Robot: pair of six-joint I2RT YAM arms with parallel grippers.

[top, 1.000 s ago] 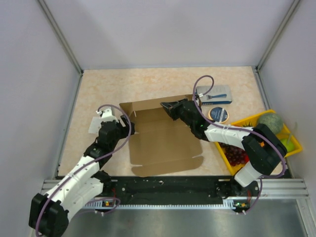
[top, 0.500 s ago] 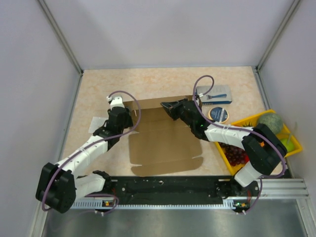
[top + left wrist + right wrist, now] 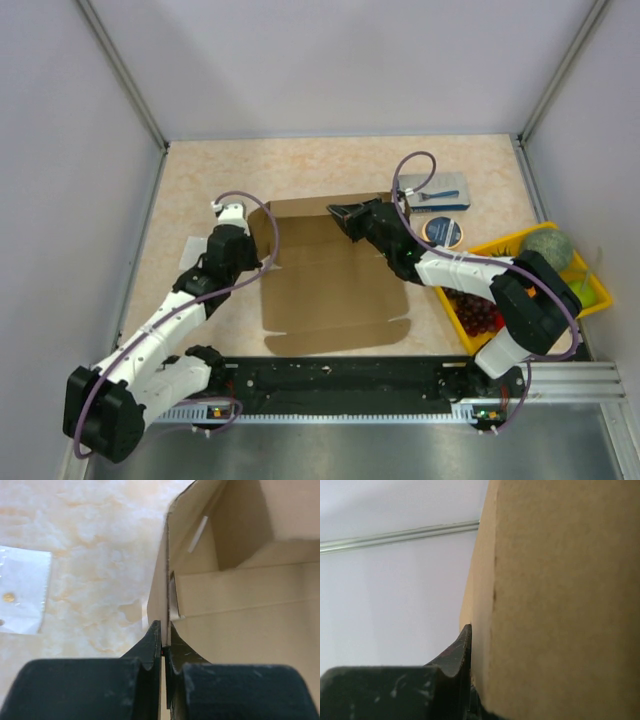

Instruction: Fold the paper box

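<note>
Left wrist view: left gripper (image 3: 163, 652) pinches the raised left flap of paper box (image 3: 240, 605), fingers nearly touching. Right gripper (image 3: 345, 214) clamps the far wall. Box lies on table (image 3: 330, 165) between arms. Best approach: grip firmly, fold along crease, don't tear.

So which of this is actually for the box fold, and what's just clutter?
Job: box, left end effector, right end effector, both pinching its walls.
Clutter: white packet, blue package, round tin, yellow tray with melon and grapes.
</note>
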